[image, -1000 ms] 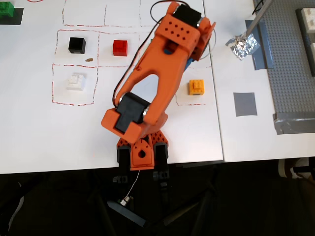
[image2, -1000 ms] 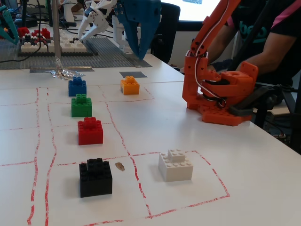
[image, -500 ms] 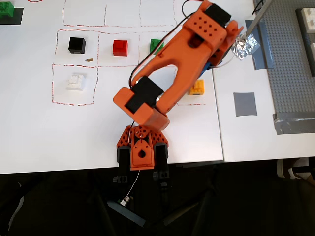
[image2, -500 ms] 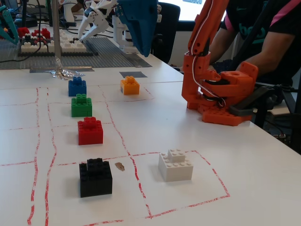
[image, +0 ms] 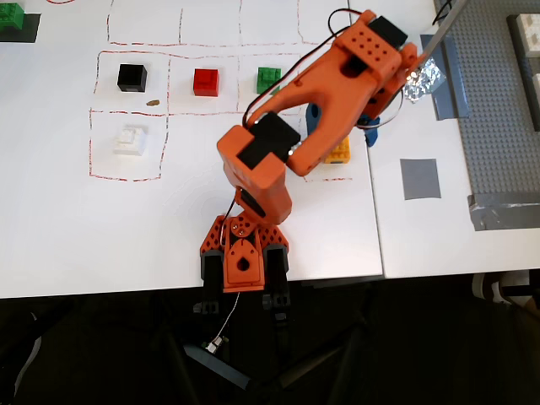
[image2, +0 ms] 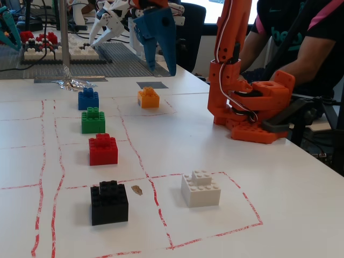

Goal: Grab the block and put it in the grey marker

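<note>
**Arm hangs over the block; row of coloured cubes alongside**

On the white table (image2: pixel 279 204), red lines mark out cells. In the fixed view a line of cubes runs away from the camera: a black cube (image2: pixel 109 202), a red cube (image2: pixel 103 150), a green cube (image2: pixel 93 120) and a blue cube (image2: pixel 88 99), with a white cube (image2: pixel 200 188) in the cell to the right. Crumpled silver foil (image2: pixel 72 83) lies beyond the blue cube, and a studded grey baseplate (image2: pixel 115 59) behind it.

From overhead, the orange arm (image: pixel 337 93) covers most of the block (image: pixel 339 153), leaving only a yellow-orange edge, and hides the blue cube almost wholly. The pincer (image2: pixel 158 69) hangs blue above and behind the block, its top cut off by the frame; its fingers look spread and hold nothing.

The block (image2: pixel 148 97) is an orange-yellow studded cube, upright in its own cell beside the blue cube. The grey marker (image: pixel 420 178) lies flat, well apart to the right in the overhead view.
</note>
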`<control>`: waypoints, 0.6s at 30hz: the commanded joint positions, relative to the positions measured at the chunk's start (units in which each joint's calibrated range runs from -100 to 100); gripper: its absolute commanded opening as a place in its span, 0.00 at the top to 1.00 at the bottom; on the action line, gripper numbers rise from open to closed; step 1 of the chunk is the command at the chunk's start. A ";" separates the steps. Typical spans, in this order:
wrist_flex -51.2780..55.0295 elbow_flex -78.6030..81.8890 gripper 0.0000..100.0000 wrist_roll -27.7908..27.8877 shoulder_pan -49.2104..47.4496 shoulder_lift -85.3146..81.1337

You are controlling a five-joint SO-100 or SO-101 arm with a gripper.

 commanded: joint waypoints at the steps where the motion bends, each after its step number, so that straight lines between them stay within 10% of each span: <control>1: 0.71 -6.34 0.57 -1.76 -1.55 -1.30; 18: -10.31 -6.25 0.58 -7.23 -8.08 9.81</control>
